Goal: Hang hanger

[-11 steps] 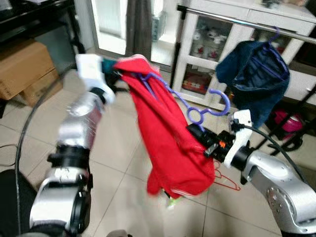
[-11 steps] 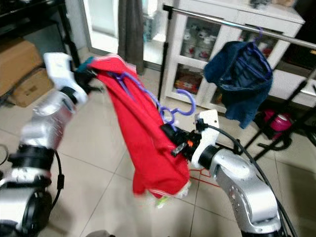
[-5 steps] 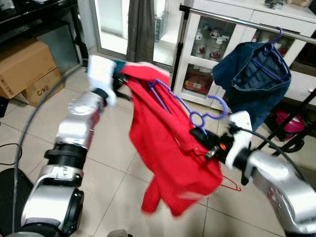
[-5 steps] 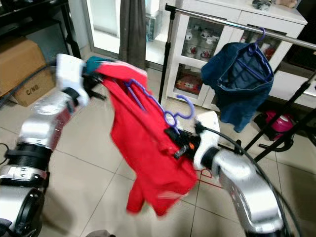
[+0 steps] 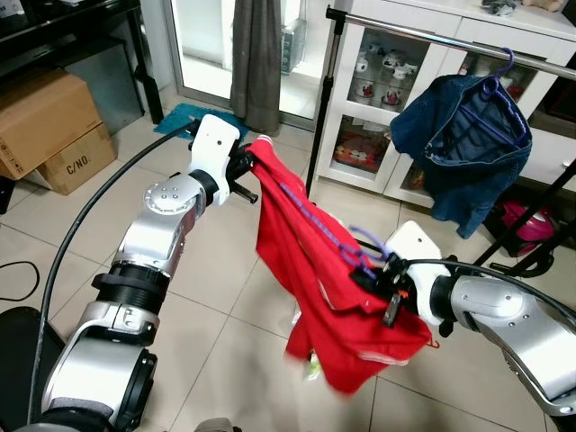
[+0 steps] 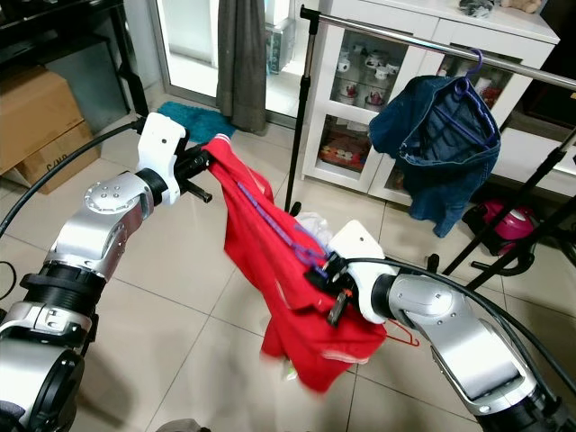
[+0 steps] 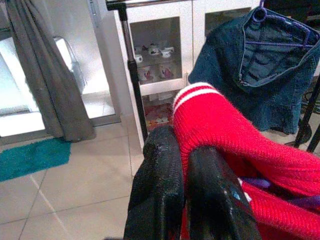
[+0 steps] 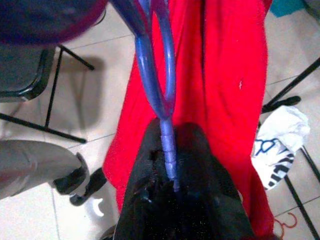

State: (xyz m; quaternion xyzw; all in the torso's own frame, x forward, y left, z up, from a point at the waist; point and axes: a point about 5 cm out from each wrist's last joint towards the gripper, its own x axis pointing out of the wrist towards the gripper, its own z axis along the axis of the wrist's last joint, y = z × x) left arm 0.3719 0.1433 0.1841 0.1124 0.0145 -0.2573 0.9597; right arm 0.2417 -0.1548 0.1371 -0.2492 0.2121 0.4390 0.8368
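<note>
Red knit fabric, a sweater [image 5: 315, 279] draped on a purple plastic hanger [image 5: 355, 256], is stretched in the air between the two arms, above the tiled floor and in front of the metal clothes rail [image 5: 432, 36]. By the look of it the task is only partly done: the garment is on the hanger and lifted, but the hook is nowhere near the rail, which runs higher up and further back, in front of the white glass-door cabinet [image 5: 378, 81]. What is left is to raise the hook, carry it to the bar and set it over a free stretch beside the dark blue denim garment [image 5: 463, 135] already hanging there on its own purple hanger (so there is a neighbour to avoid).

On the left gripper [image 7: 182, 170] the jaws are pressed together, pinching the red sleeve with its white-striped cuff. On the right gripper [image 8: 170, 170] the jaws are clamped tight on the hanger's stem just below the looped neck, with red cloth hanging behind.
</note>
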